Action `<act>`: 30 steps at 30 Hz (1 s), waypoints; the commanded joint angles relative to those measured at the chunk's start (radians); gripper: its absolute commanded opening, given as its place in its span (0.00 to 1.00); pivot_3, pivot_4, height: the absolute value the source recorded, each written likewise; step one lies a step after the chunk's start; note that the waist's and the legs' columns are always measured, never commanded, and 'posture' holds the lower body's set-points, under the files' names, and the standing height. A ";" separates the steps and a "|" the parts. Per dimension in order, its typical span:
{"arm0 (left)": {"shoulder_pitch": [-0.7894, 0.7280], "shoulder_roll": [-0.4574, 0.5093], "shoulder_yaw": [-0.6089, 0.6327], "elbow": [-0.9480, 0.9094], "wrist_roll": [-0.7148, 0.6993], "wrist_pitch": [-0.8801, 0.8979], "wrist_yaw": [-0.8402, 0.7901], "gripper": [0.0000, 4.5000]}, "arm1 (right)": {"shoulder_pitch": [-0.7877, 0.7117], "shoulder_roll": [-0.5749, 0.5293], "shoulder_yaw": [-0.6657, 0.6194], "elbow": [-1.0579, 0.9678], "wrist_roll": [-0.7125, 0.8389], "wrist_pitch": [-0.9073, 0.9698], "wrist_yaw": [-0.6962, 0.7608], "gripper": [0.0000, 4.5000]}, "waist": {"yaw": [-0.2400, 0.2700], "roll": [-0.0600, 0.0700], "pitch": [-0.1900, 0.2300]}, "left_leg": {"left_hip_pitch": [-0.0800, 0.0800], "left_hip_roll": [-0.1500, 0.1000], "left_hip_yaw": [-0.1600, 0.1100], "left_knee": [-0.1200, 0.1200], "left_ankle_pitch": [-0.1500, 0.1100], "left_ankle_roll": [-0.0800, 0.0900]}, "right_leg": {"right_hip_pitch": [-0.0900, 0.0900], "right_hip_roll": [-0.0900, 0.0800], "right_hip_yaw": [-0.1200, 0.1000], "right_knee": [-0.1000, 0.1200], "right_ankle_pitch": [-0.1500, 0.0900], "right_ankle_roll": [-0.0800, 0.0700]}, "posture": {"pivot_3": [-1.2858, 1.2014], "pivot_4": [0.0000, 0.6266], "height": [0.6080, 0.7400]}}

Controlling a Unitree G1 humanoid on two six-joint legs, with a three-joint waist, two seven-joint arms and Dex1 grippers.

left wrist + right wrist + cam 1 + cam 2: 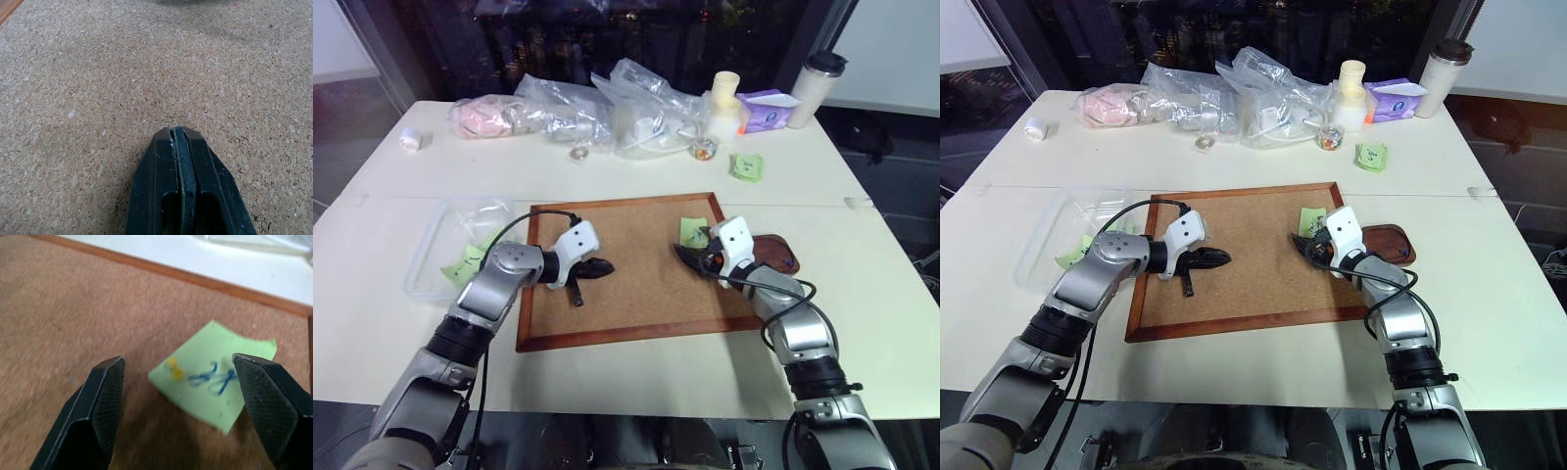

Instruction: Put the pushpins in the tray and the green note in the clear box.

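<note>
With your right gripper point(178, 382) fingers spread wide over the yellow pushpin point(173, 369) pinning the green note point(215, 382), centre on its head and pinch, leaving the left gripper point(179, 134) fingers shut over the cork board point(636, 294)

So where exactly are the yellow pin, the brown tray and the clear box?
Yellow pin point(174, 369): right wrist view, on its head, stuck in the green note.
Tray point(1398, 244): right eye view, on its bare inner surface beside the cork board.
Clear box point(433, 253): left eye view, on its bare near-left wall.
</note>
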 commanded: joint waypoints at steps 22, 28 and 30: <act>0.035 0.008 -0.026 0.025 0.041 0.026 0.020 0.00 | -0.026 0.043 0.028 0.206 -0.025 -0.055 0.040 0.01 | -0.004 -0.003 -0.002 | 0.003 0.001 0.000 0.000 -0.001 0.001 | 0.004 0.000 0.000 0.000 0.000 0.000 | 0.52 0.24 0.97; 0.033 0.008 -0.025 0.030 0.042 0.023 0.021 0.00 | -0.026 0.050 -0.017 0.135 0.000 -0.087 0.013 0.01 | -0.004 -0.004 -0.003 | 0.003 0.001 -0.001 0.000 0.000 0.001 | 0.004 0.000 0.000 0.000 0.000 0.000 | 0.52 0.24 0.97; 0.034 0.008 -0.025 0.029 0.042 0.023 0.020 0.00 | -0.025 0.051 -0.036 0.072 0.018 -0.085 0.003 0.01 | -0.004 -0.003 -0.002 | 0.003 0.001 0.000 0.000 0.000 0.001 | 0.004 0.000 0.000 0.000 0.000 0.000 | 0.52 0.24 0.97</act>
